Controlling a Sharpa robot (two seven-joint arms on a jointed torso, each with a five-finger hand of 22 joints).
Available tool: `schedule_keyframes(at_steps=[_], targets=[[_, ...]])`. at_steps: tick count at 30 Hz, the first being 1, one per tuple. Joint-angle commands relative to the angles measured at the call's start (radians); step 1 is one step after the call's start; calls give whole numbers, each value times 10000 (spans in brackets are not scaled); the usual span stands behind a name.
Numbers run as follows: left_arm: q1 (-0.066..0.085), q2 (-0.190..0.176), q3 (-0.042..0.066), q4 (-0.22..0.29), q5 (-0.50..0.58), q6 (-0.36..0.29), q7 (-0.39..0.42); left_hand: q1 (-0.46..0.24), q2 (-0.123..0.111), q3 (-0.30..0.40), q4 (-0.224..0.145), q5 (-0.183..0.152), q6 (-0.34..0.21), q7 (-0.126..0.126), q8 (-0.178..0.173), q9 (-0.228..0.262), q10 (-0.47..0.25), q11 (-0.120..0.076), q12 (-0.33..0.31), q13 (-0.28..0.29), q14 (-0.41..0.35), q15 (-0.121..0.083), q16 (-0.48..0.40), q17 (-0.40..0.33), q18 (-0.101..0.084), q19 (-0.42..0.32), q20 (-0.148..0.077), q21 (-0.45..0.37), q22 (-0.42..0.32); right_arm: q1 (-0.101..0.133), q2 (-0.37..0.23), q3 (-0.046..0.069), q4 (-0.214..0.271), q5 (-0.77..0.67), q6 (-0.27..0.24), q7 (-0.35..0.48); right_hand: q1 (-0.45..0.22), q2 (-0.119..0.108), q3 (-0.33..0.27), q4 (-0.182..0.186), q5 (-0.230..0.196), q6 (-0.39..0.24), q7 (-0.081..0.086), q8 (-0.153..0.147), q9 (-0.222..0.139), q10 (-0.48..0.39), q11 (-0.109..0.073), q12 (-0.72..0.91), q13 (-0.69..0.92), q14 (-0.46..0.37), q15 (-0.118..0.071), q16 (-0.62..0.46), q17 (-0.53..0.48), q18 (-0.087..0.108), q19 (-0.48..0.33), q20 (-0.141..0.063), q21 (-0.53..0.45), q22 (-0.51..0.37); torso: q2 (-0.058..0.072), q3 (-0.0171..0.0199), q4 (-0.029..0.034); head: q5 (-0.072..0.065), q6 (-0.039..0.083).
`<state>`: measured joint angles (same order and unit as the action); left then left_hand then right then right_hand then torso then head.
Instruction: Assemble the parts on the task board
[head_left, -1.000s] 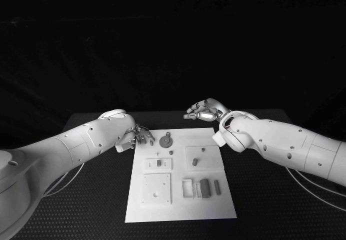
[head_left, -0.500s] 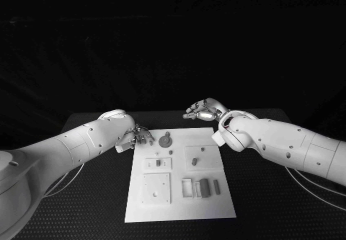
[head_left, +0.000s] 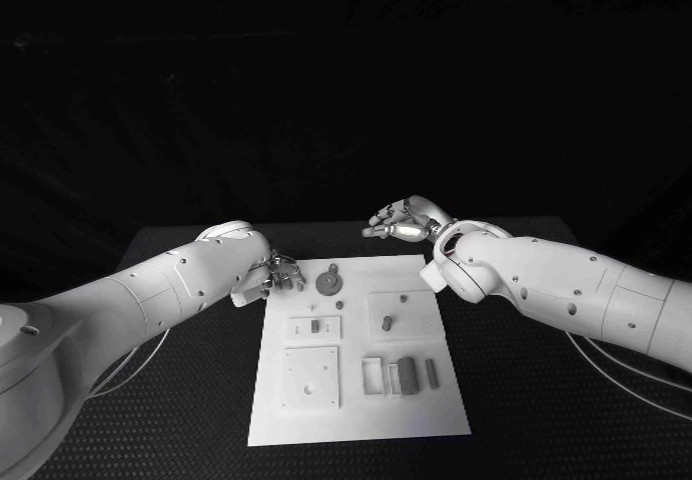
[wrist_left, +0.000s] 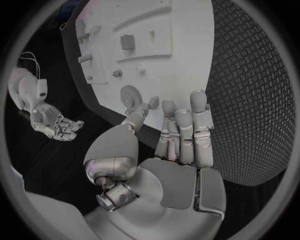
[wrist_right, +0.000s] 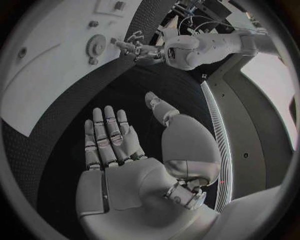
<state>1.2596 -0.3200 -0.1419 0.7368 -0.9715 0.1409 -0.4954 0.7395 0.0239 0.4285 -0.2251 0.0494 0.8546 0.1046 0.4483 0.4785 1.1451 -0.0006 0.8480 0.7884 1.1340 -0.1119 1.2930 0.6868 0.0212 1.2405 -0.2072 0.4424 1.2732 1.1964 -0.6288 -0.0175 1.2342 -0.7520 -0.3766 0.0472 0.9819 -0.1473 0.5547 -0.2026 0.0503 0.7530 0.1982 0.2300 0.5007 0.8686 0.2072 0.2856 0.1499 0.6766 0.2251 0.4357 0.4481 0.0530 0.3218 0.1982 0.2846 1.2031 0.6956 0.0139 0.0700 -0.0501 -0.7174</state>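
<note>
Task board (head_left: 361, 400): white plate, centre of the head view, running from mid-frame down toward the bottom on the black table (head_left: 534, 400). Looks like a stiff flat panel; judging by that, it won't flex when pressed on.

Parts on it:
- round gear (head_left: 332, 282) near the board's top left, with a small peg (head_left: 335, 267) just above it
- small block (head_left: 315, 325) in a pocket, left of centre
- short pin (head_left: 388, 322) in the right-hand pocket
- row of upright bars (head_left: 411, 375) lower right
- plain square plate (head_left: 312, 378) lower left

Handling guess: all small, rigid, light, probably smooth plastic or metal, so slippery under metal fingertips. Gear: pinch across the rim, not the teeth faces. Bars and pin: pinch on the long sides, near the middle, so they don't pivot. Nothing looks fragile; the likely risk is flicking a part off the board rather than breaking it.

Left hand (head_left: 274, 275): at the board's top left corner, just beside the gear. Left wrist view shows the fingers (wrist_left: 184, 127) bent and side by side, thumb out to the side, nothing held. Fingertips are over the board edge near the gear (wrist_left: 131, 95); can't tell whether they touch it.

Right hand (head_left: 401, 222): upper middle of the head view, past the board's top edge, well apart from all parts. Right wrist view shows a flat, spread palm (wrist_right: 119, 165), fingers extended, holding nothing and over bare table.
</note>
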Motion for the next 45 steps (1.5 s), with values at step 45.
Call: schedule_keyframes(at_steps=[45], targets=[[-7,104,3,-14,80,-111,246,215,-258,279,-11,-9,80,0,153,8,32,-88,210,-98,47,-61,179,-110,304,152,-50,24,164,2,108,5,-97,36,171,39,19,103,-88,-10,-14,-86,281,42,-33,-83,-21,50,-50,-110,3,-59,21,-89,-62,-7,-78,55,0,21,2,17,-17]])
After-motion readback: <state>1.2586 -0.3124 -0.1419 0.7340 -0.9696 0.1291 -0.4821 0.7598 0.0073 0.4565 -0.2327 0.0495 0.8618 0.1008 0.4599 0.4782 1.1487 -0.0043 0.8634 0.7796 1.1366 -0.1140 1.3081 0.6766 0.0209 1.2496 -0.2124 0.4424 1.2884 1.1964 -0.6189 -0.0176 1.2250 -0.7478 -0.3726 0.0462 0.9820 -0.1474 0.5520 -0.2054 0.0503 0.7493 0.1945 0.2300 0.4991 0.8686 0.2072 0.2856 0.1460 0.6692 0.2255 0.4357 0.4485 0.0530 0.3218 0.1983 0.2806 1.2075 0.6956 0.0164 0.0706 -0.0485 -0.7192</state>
